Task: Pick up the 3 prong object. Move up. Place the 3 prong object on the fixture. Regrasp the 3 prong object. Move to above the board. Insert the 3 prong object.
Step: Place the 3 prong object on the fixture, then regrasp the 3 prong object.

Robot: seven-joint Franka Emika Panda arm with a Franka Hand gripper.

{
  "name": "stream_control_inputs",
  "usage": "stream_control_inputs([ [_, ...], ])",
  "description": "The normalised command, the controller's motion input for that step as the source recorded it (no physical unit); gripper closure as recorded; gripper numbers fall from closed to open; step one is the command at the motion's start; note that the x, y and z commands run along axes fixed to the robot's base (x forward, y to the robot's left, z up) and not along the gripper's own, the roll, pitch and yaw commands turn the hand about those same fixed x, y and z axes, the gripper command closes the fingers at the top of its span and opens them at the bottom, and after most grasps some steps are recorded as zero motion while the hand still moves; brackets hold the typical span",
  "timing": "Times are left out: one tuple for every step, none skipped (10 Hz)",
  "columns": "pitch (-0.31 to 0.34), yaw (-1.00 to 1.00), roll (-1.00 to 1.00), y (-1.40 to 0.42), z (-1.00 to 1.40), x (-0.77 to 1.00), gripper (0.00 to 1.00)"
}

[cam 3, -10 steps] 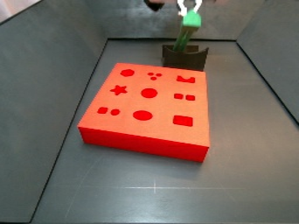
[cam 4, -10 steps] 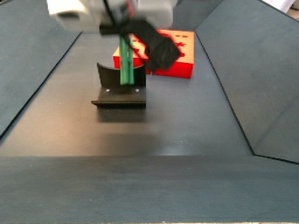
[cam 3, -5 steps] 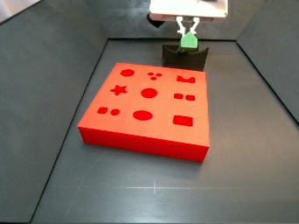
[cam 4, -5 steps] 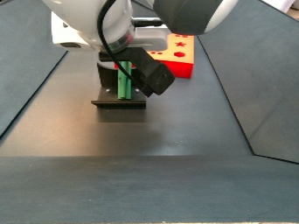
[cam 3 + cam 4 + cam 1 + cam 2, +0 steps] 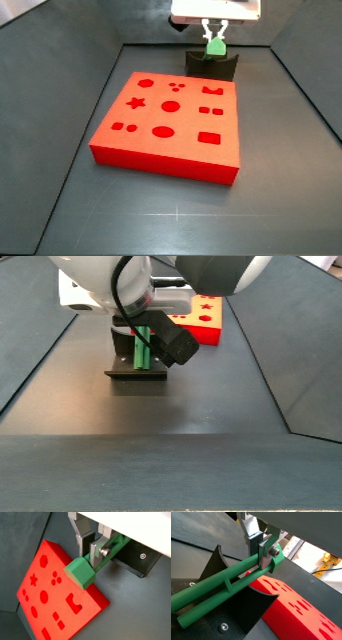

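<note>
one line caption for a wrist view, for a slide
Tool gripping the green 3 prong object resting in the fixture, red board beside.

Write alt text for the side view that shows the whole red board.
The claw is at the back of the grey floor, its fingers around the top of a green 3 prong object that stands on the dark fixture. In front lies the red board, with star, circle and square holes, all empty.
</note>
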Motion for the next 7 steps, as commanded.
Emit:
stream_control_inputs([
  [0.0,0.0,0.0,0.0,0.0,0.0,0.0],
  [-0.026,0.08,0.01,0.0,1.0,0.0,0.0],
  [-0.025,0.08,0.01,0.0,1.0,0.0,0.0],
  [-0.008,0.08,0.01,0.0,1.0,-0.02,0.0],
  [0.011,0.07,0.01,0.0,1.0,-0.04,0.0],
  [0.026,0.07,0.01,0.01,1.0,-0.05,0.0],
  [0.041,0.05,0.0,0.01,0.89,-0.05,0.0],
])
